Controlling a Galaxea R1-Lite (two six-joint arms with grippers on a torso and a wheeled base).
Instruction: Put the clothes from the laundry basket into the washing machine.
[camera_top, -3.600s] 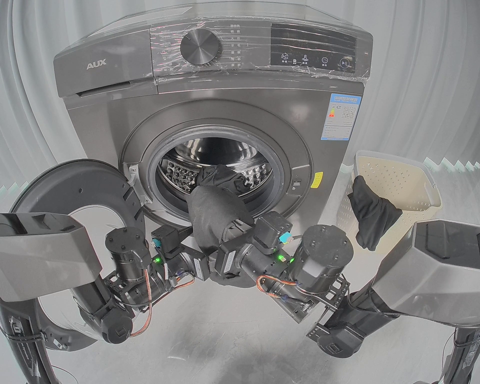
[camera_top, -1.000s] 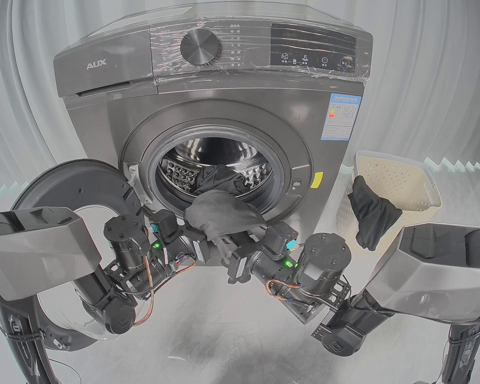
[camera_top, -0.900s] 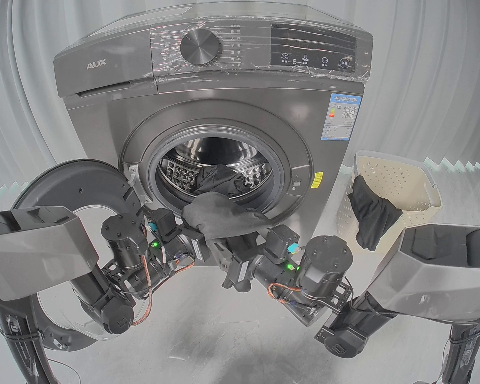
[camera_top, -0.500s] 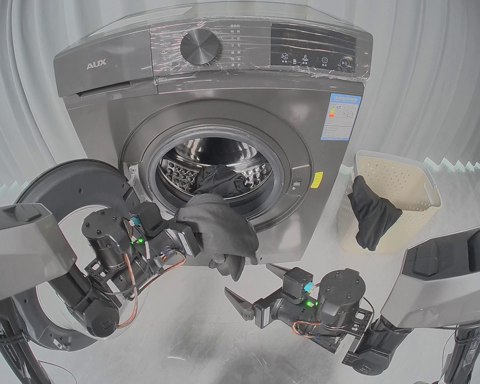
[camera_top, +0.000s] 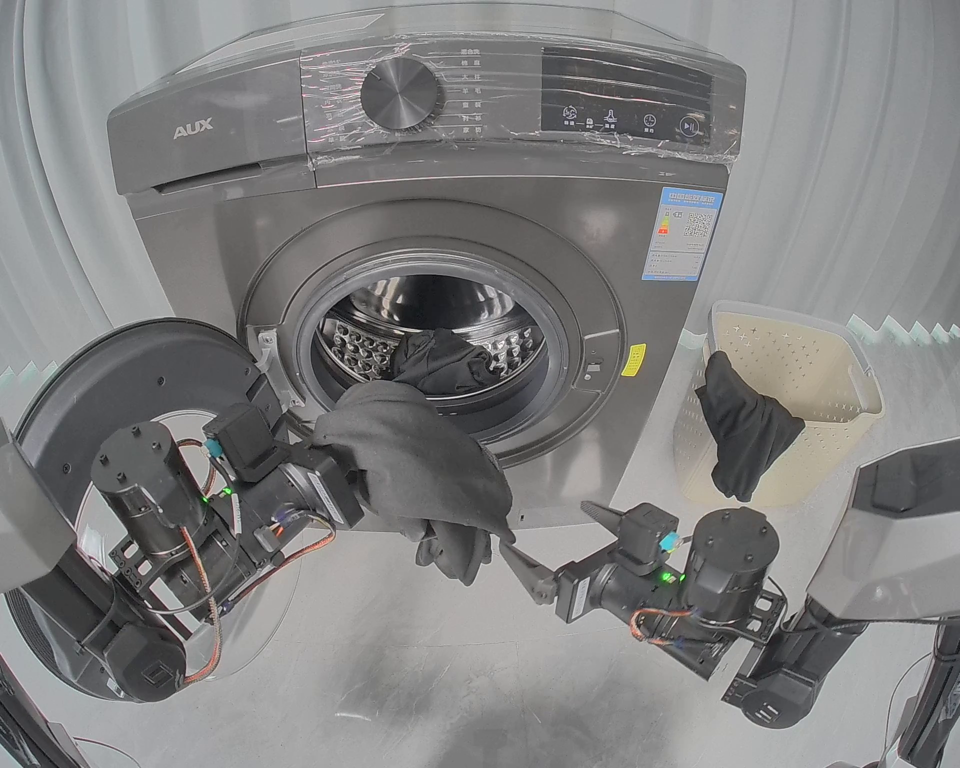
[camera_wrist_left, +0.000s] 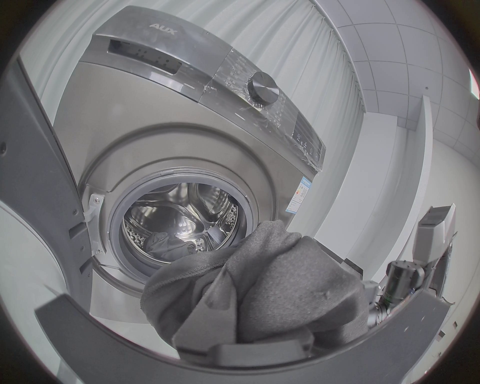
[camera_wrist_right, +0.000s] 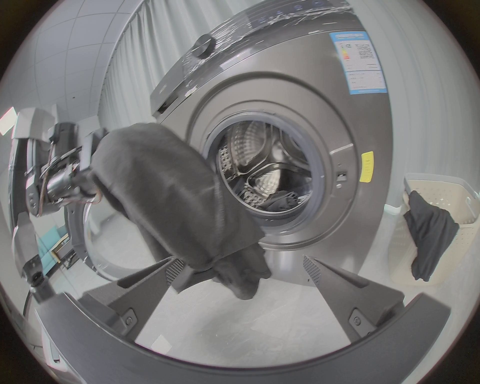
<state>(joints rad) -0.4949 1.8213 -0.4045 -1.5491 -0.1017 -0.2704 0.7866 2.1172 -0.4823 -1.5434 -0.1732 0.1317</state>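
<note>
Pale curtain (camera_top: 60, 150) behind the washing machine (camera_top: 420, 200), door (camera_top: 130, 370) swung open. A grey garment (camera_top: 415, 460) drapes my left gripper (camera_top: 345, 490) below the drum mouth; the gripper holds it. My right gripper (camera_top: 555, 545) hangs released, apart from it. A black garment (camera_top: 745, 425) overhangs the basket (camera_top: 800, 350) rim.

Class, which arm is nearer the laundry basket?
Right. The right arm is low before the washer, close to the basket; the left arm is by the open door, farther off.
</note>
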